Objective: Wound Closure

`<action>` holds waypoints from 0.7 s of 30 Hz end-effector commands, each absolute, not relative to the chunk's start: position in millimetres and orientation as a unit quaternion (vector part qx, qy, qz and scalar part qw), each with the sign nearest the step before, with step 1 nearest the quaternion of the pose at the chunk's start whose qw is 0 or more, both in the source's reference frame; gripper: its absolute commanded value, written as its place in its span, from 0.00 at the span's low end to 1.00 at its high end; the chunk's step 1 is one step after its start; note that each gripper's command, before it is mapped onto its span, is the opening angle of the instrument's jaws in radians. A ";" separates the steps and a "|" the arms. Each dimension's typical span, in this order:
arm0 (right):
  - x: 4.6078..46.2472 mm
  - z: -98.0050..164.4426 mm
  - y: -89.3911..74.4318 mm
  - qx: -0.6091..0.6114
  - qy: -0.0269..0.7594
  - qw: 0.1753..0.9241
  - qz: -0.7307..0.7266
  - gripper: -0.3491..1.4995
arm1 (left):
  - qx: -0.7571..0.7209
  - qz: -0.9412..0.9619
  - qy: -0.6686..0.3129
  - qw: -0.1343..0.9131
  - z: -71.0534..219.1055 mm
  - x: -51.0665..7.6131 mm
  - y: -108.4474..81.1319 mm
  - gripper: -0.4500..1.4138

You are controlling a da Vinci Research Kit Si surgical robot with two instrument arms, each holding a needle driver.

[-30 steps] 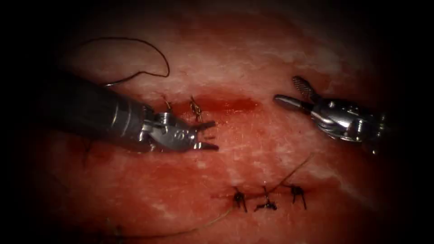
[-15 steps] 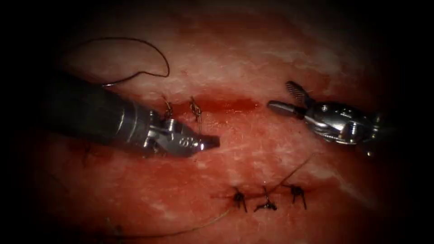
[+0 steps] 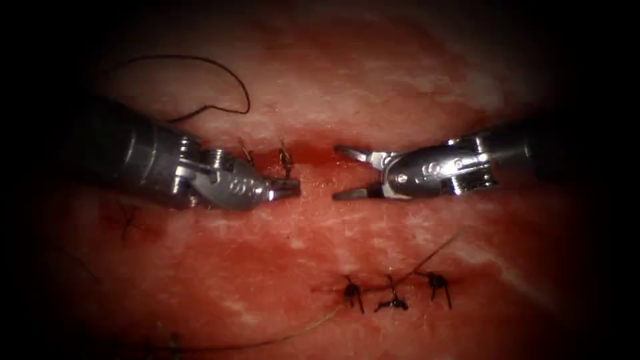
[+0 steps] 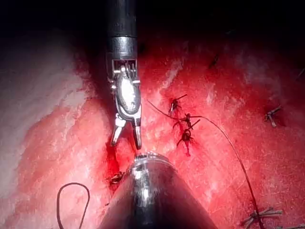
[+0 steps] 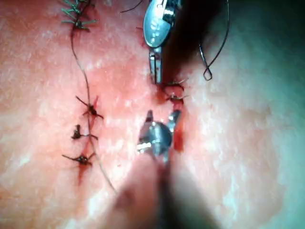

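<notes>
Right hand (image 3: 341, 173) spread; left hand (image 3: 293, 189) closed.

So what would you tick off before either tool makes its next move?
1. Right tool fingers open, holding nothing: ok.
2. Left tool fingers shut: ok. Holding anything: cannot tell.
3. Tools apart, not touching: ok.
4. Where the needle is: cannot tell.
5. Two stitches sit on the cut; right of them it is unstitched, with red fluid: not ok.
6. Loose thread lies away from both tools' fingers: ok.
</notes>
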State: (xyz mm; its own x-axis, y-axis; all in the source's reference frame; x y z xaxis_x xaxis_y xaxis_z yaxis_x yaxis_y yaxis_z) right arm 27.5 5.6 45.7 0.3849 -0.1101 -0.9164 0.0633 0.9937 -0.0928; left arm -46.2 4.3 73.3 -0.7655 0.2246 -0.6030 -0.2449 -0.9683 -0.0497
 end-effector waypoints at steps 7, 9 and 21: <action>31.8 46.9 4.2 -0.061 0.554 0.824 -0.103 0.85 | -0.324 0.939 0.018 0.115 72.3 -46.4 4.1 0.00; 32.5 47.4 4.0 -0.068 0.559 0.818 -0.117 0.85 | -0.324 0.939 0.018 0.115 72.2 -46.4 4.1 0.00; 38.0 50.0 3.4 -0.090 0.605 0.774 -0.163 0.85 | -0.322 0.940 0.022 0.108 72.2 -46.4 3.8 0.00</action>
